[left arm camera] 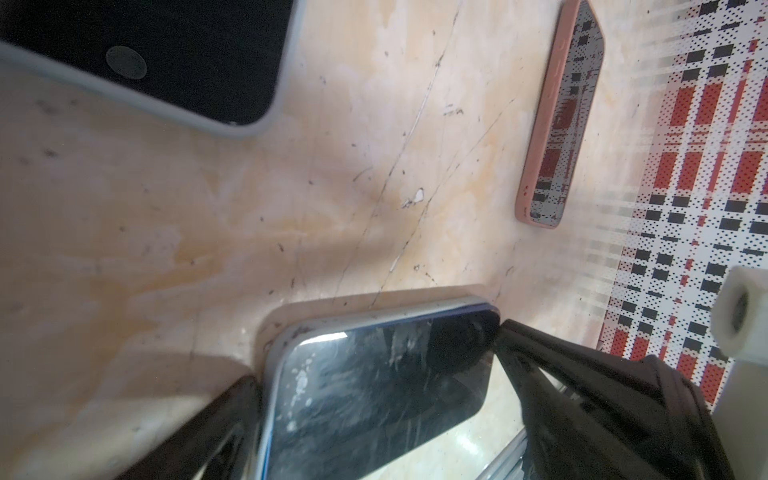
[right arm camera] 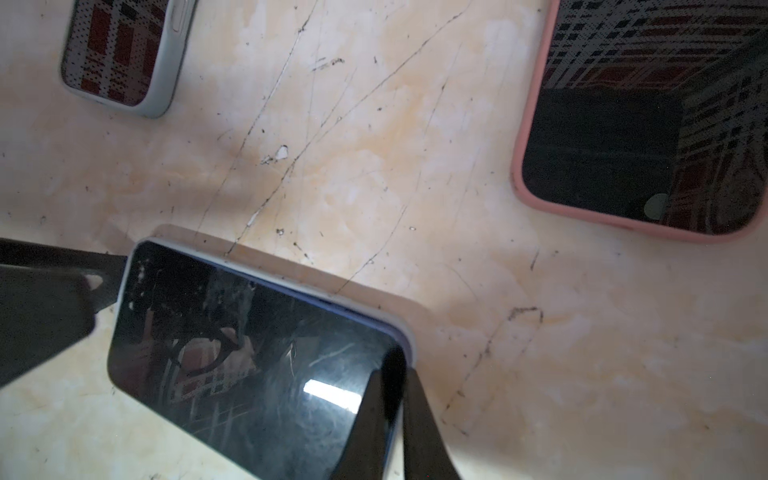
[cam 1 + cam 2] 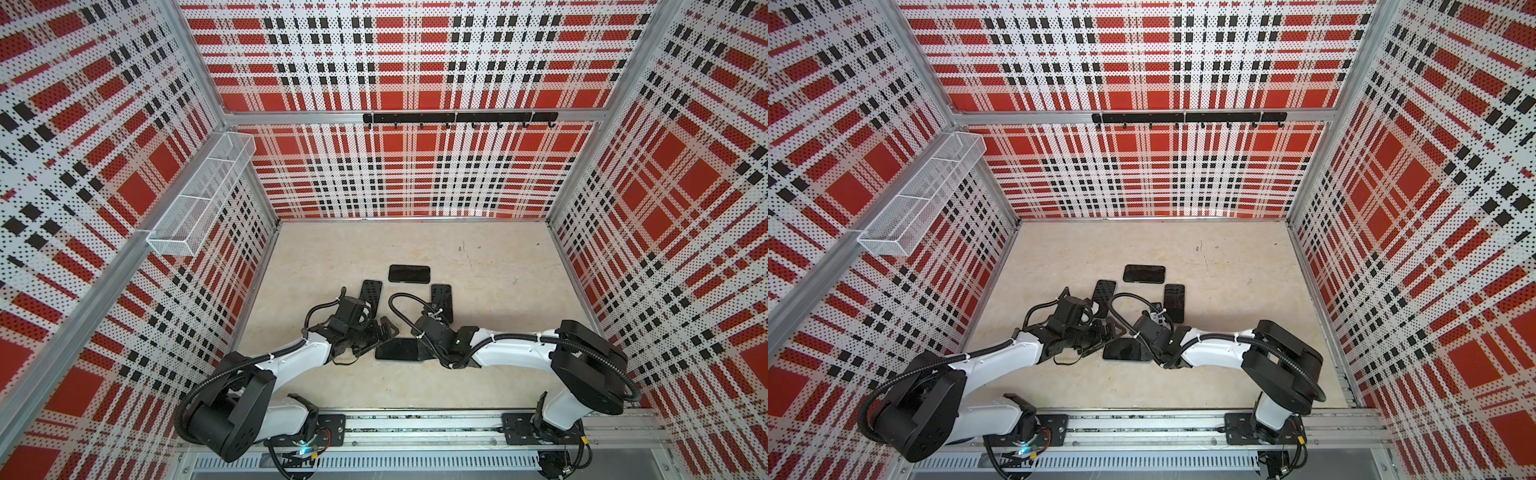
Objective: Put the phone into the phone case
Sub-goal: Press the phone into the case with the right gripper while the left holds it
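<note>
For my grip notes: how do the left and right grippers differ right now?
The left gripper stands wide open; the right gripper is shut. The left gripper's fingers flank one end of the cased phone; the right gripper's tips meet at one corner of it. Both sit low at the same phone.
</note>
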{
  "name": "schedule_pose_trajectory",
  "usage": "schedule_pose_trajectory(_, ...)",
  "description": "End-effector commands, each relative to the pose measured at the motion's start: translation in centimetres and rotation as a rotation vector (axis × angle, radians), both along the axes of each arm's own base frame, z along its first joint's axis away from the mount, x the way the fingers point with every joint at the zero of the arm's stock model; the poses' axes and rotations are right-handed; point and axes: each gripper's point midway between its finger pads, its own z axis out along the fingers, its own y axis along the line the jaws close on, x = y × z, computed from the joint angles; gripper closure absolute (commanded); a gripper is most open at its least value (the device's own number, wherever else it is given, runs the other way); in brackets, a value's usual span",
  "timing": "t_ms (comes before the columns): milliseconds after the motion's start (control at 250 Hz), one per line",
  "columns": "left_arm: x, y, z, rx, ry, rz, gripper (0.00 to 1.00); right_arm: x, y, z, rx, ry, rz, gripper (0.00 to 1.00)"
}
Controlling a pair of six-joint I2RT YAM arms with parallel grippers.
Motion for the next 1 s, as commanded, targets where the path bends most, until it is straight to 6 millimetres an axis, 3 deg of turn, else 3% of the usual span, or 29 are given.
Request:
schedule_pose_trajectory(0,-1.7,0.4,-1.1,0.034,0.051,-0.016,0.00,-3.2,2.0,-1.7,0.066,0.105,0.087,0.83)
schedule_pose_trajectory(156,-1.7,1.8,0.4,0.118,0.023,-0.004,0.00,-2.6,1.3,2.1,0.129,0.034,0.059,0.68)
schedule_pose_trajectory(292,-1.8,2.7,1.6,0.159,0.000,0.002,0.00,-2.7,0.4,3.5,0.180,0.032,0.038,0.53)
schedule_pose_trajectory(512,-2.6,2.3,1.5,0.123,0.003,-0.014,0.00,-2.9,0.4,2.8,0.323,0.111,0.019,0.37)
schedule_pose_trajectory(824,-2.2,0.8,0.7,0.064,-0.005,-0.029,0.00,-2.7,1.4,1.2,0.485,0.213,0.036,0.33)
schedule_pose_trajectory(996,-2.0,0.3,-0.1,0.048,0.009,-0.034,0.06,-2.7,1.9,-0.1,0.558,0.266,0.034,0.32)
